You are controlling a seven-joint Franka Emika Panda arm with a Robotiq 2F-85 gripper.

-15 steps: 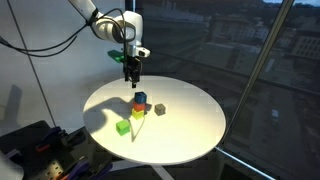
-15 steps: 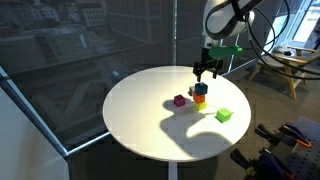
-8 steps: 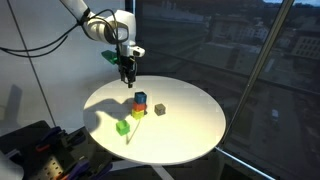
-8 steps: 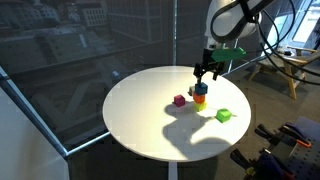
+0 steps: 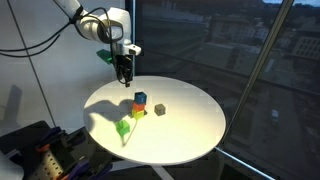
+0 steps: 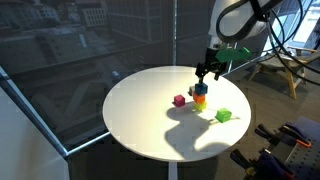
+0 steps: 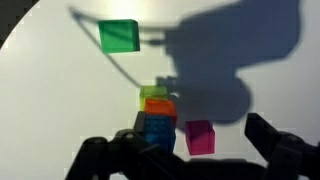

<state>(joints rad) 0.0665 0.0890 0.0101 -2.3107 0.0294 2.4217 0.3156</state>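
A stack of three blocks stands near the middle of the round white table, with blue on top, orange under it and yellow-green at the bottom. It also shows in an exterior view and in the wrist view. A magenta block lies beside the stack. A green block lies apart. My gripper hangs open and empty above the table, up and to one side of the stack.
The table's edge runs close to large dark windows. Dark equipment sits low beside the table. A wooden chair stands behind the arm.
My gripper has hardly moved, still open. The blocks have not moved.
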